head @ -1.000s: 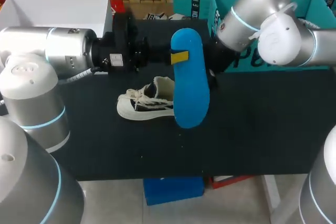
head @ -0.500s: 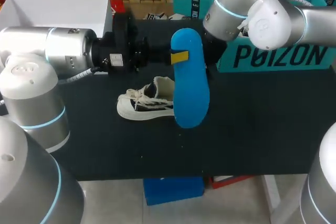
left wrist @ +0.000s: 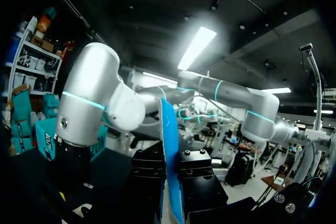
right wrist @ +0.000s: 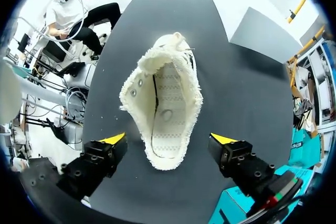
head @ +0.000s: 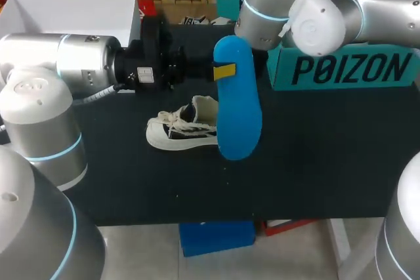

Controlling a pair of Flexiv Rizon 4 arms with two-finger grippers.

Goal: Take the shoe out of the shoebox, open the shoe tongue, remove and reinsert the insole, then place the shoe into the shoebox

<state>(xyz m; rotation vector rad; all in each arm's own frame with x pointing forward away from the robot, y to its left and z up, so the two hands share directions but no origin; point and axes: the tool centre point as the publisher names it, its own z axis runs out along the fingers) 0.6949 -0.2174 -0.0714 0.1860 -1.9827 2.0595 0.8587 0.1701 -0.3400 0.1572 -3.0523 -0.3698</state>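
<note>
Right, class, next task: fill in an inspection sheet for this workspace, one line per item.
Surface: black table, with the shoe standing on it.
Job's things: white shoe, opening upward; blue insole out of the shoe, held in the air.
Clutter: teal box at the table's far right and white box at its far left.
Grippers: left gripper shut on the insole; right gripper open, above the shoe's opening.
Cables: grey cable at the left arm's wrist.
Surroundings: a seated person, shelves and other robot arms.
</note>
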